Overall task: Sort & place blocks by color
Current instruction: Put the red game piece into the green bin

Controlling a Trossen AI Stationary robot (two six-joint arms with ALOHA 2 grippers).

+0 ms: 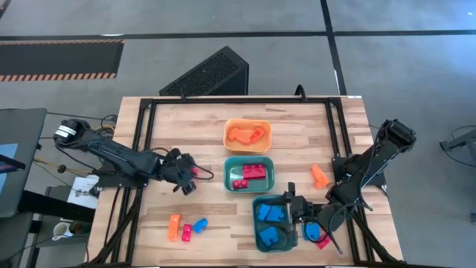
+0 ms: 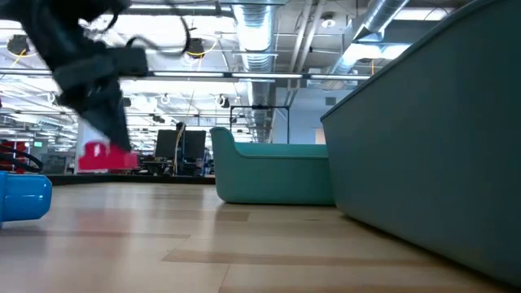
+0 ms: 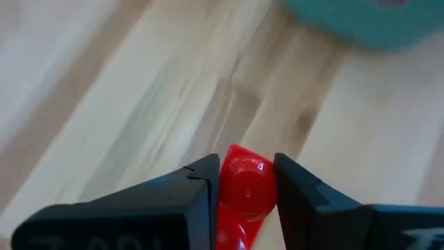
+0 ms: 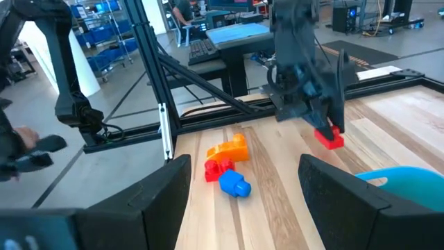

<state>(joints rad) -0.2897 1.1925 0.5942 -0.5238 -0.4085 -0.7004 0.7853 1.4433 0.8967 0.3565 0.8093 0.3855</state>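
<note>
The pale wooden table (image 1: 201, 141) carried three bins down its middle: an orange plastic bin (image 1: 248, 135) holding orange blocks, a teal bin (image 1: 249, 174) with red ones, and a second teal bin (image 1: 274, 223) with blue ones, so the sorting looked well along. The left gripper (image 1: 187, 177) hung above the wood just left of the red-filled bin, clenched on a small red studded block (image 3: 243, 187). The right gripper (image 1: 306, 211) waited, fingers spread, beside the blue-filled bin. Left to sort: an orange block (image 1: 174, 227), a red-pink one (image 1: 187, 232) and a blue one (image 1: 199, 223) clustered near the front edge, plus another orange block (image 1: 319, 176) at right.
</note>
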